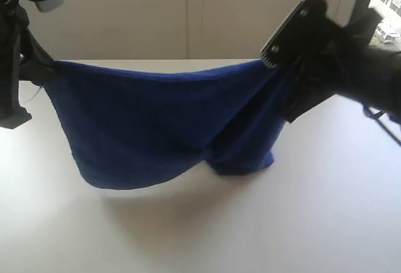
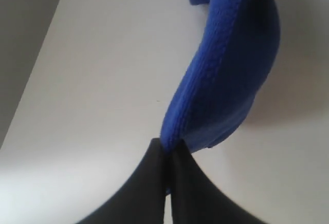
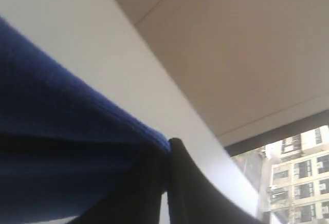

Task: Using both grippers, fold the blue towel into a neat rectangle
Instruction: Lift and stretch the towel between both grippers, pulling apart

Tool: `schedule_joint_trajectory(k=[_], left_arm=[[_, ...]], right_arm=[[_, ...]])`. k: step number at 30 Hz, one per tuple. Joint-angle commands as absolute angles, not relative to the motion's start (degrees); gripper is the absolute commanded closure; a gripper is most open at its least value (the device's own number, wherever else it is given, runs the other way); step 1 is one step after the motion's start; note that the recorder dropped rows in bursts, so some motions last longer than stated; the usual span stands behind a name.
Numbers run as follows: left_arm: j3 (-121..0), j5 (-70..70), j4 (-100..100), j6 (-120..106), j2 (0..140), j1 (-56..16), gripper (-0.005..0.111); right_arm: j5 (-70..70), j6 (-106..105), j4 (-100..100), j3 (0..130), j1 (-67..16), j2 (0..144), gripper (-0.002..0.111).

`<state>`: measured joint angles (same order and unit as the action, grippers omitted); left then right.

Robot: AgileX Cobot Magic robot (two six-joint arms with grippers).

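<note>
Blue terry cloth hangs in the air between the two arms. The blue towel (image 1: pixel 150 123) is stretched by its upper edge from the left gripper (image 1: pixel 50 69) across to the right gripper (image 1: pixel 270 65). That edge runs nearly level, with a slight sag in the middle. Below it the cloth droops in a broad belly. On the right side a second layer folds behind the front one and hangs as a darker pouch. The lowest part of the towel comes close to the table (image 1: pixel 313 223) and casts a soft shadow on it; whether it touches the surface I cannot tell.

In the left wrist view the left gripper's two black fingers (image 2: pixel 149 183) are pressed together on the towel's edge, clamping it. In the right wrist view the right gripper's fingers (image 3: pixel 190 183) are likewise closed tight on the towel's hem.

The table is white. Behind it stands a pale beige wall (image 1: pixel 188 16), and at the far right a window (image 3: pixel 298 167) shows buildings outside.
</note>
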<state>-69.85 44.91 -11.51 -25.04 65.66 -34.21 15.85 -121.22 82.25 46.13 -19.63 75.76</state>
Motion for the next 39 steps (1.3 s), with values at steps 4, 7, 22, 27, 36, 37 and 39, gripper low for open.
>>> schedule_joint_trajectory(k=[4, 7, 22, 27, 36, 37, 39], left_arm=[[-70.12, 44.45, -11.39, -22.02, 60.96, -34.43, 0.107], [-70.12, 45.58, -11.39, -20.04, 58.94, -34.43, 0.107], [-70.00, 55.26, -12.43, -19.22, 58.21, -34.43, 0.107], [-70.00, 55.26, -12.53, -19.22, 58.21, -34.43, 0.107], [-70.00, 54.02, -12.53, -19.06, 58.21, -34.43, 0.107], [-70.00, 54.02, -12.53, -19.06, 58.21, -34.43, 0.107], [-70.00, 54.02, -12.53, -19.06, 58.21, -34.43, 0.107]], right_arm=[[25.44, -122.49, 87.67, 45.71, -19.56, 61.19, 0.108], [27.87, -122.49, 93.20, 45.59, -19.56, 56.81, 0.108], [24.06, -122.49, 99.95, 38.45, -23.40, 57.41, 0.108], [26.87, -122.49, 99.95, 40.96, -23.40, 60.14, 0.108], [22.40, -122.49, 99.95, 45.93, -23.40, 67.95, 0.108], [20.61, -122.49, 99.95, 46.17, -23.40, 68.95, 0.108], [15.04, -121.91, 99.95, 46.15, -23.40, 70.57, 0.108]])
